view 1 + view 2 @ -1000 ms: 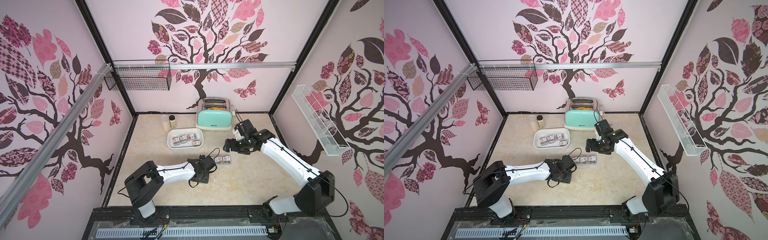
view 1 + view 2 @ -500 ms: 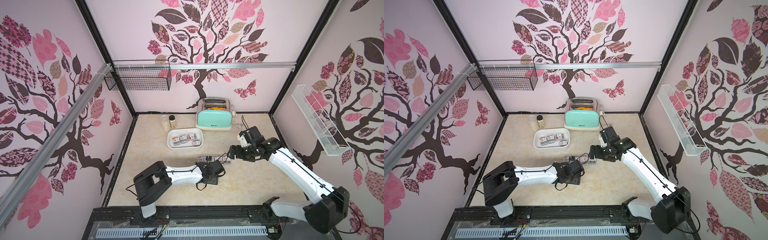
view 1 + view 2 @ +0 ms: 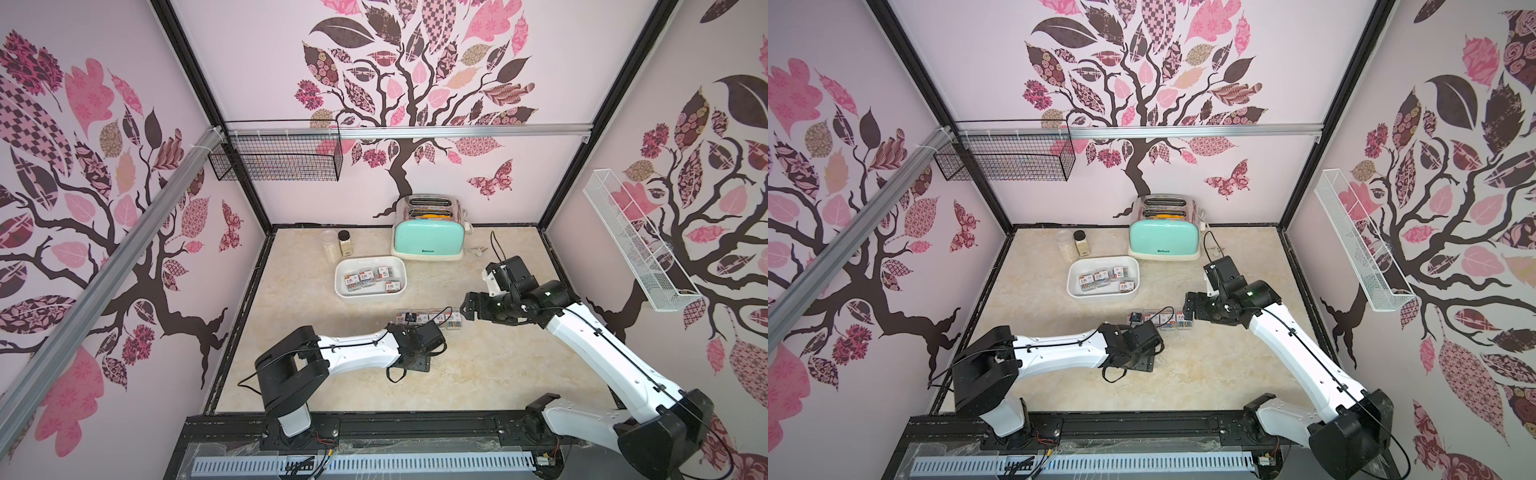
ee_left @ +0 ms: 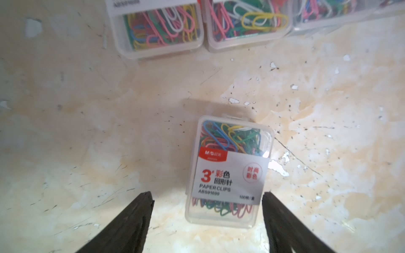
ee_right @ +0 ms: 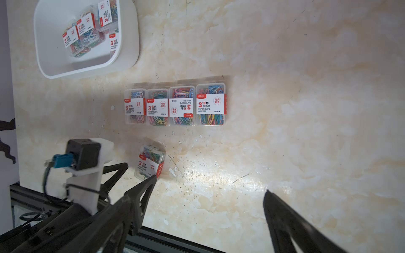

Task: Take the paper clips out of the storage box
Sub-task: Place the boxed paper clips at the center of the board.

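Looking across the tabletop point(image 3: 478, 374), I see the box point(image 3: 370, 297) with cases point(image 5: 83, 32) inside, maybe four, though they overlap. A row point(image 5: 175, 105) of four lies outside it, edge to edge, likely to save room. A fifth case point(image 4: 228, 173) lies flat and askew just short of the row, between my left fingers point(image 4: 129, 223), which are spread clear of it. I judge it set down. My right fingers point(image 5: 140, 197) hang apart and empty near the row's end.
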You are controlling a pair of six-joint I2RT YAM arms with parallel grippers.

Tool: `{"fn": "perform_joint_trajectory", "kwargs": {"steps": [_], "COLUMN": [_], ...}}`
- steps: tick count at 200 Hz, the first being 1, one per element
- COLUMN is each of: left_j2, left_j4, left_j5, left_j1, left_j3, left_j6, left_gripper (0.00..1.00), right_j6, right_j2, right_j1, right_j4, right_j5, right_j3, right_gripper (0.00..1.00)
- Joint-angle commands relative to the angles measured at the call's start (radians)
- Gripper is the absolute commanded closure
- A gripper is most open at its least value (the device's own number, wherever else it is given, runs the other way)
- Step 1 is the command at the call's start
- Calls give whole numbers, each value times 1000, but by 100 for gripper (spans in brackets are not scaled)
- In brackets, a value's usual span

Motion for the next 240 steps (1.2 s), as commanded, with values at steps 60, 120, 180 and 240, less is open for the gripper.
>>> {"fn": "perform_joint_trajectory", "kwargs": {"steps": [60, 120, 180, 240], "left_j2": [-333, -464, -535, -584], "left_j4": [-199, -267, -282, -302], "left_j5": [-103, -99, -72, -67], "left_j1": [133, 265, 285, 285], "left_j3": [24, 37, 3, -23], "left_j6": [77, 141, 135, 129], "left_gripper": [2, 2, 2, 2], "right_j6": [67, 218, 287, 323], "right_j2": [47, 275, 446, 581], "right_j1": [108, 334, 399, 443], "right_j4": [56, 199, 303, 314], "right_j5": [-18, -24, -22, -3], "right_j3": [-59, -52, -15, 29], "right_gripper": [8, 9, 9, 7]}}
